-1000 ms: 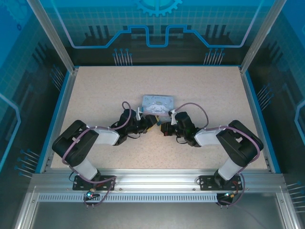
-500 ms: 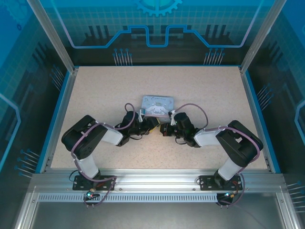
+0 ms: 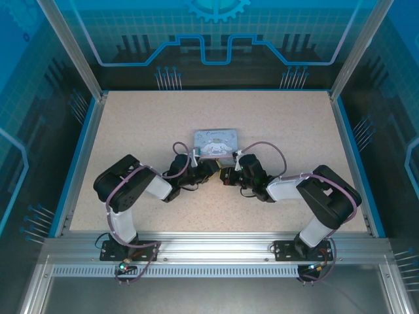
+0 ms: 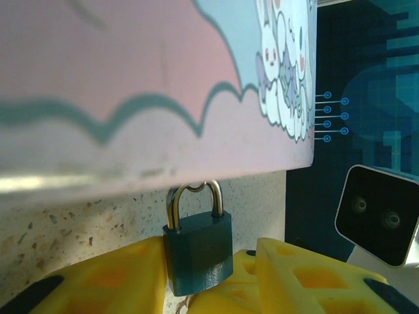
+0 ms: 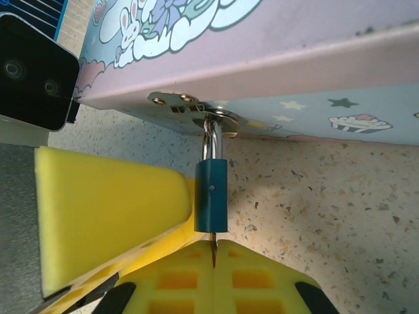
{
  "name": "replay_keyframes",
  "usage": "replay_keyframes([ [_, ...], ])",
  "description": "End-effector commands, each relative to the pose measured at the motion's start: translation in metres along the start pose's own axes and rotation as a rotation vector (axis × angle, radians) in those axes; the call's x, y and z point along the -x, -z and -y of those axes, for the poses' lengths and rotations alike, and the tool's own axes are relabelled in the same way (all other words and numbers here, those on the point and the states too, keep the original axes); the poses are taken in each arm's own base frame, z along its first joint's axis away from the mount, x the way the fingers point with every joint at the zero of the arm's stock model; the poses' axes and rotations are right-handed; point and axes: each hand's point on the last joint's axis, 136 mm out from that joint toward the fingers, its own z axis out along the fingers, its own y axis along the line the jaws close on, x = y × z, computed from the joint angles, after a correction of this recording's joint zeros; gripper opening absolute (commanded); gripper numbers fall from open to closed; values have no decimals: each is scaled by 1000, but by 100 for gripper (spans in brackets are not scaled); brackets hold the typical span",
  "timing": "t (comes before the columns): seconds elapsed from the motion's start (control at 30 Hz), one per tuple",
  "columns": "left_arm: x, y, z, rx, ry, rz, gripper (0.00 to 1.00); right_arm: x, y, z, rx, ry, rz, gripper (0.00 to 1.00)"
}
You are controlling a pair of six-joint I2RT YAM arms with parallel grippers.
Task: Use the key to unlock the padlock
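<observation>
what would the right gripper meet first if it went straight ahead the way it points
The padlock. The key pinched in the right gripper points at its underside, tip about touching it, though depth is unclear. The tin lies beyond.

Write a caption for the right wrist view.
Right pincer holds the key pointing up at the teal padlock hanging from the cartoon tin.

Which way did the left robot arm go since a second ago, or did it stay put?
Yes, it moved. The left arm has swung right, away from the table's blue left rim and closer to the tin.
</observation>
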Motion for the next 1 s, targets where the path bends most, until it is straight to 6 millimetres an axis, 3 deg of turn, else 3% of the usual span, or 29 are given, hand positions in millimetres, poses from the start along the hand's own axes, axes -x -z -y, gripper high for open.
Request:
replay_keyframes([
  [0.0, -12, -4, -7, 11, 48, -25, 45, 5, -4, -25, 76, 13, 14, 0],
  [0.4, -8, 1, -17, 44, 88, 15, 49, 9, -6, -26, 107, -41, 20, 0],
  [0.97, -6, 2, -14, 41, 79, 31, 5, 8, -8, -20, 102, -58, 14, 0],
])
